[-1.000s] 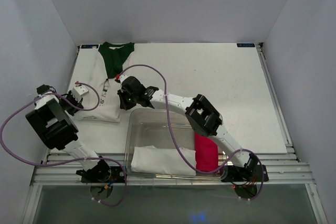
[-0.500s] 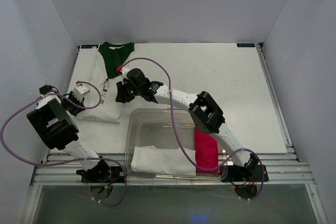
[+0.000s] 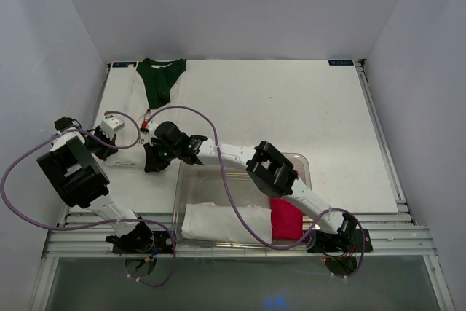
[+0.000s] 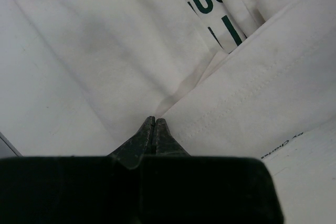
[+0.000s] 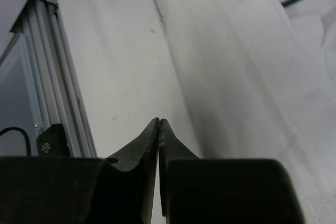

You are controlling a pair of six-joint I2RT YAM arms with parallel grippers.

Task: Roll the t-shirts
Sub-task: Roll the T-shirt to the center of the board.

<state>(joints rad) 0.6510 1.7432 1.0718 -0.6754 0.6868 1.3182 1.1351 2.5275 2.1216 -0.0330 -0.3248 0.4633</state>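
The white t-shirt (image 3: 131,147) lies flat at the table's left, its dark green lettering (image 4: 205,3) close in the left wrist view. The dark green t-shirt (image 3: 160,81) lies behind it at the far edge. My left gripper (image 3: 115,136) (image 4: 155,120) is shut, its tips pinching a raised fold of the white cloth (image 4: 105,51). My right gripper (image 3: 149,164) (image 5: 158,120) is shut at the white shirt's near right edge (image 5: 252,77), with a thin pale sliver between its fingers.
A clear plastic bin (image 3: 191,162) stands at the near middle, holding a rolled white cloth (image 3: 226,223) and a rolled pink cloth (image 3: 286,218). The right arm reaches over the bin's far left corner. The table's metal frame (image 5: 47,93) runs along the near edge.
The right arm swung from the white shirt's right edge back toward me and left, to the white shirt's near edge. The left gripper stayed in place, shut.
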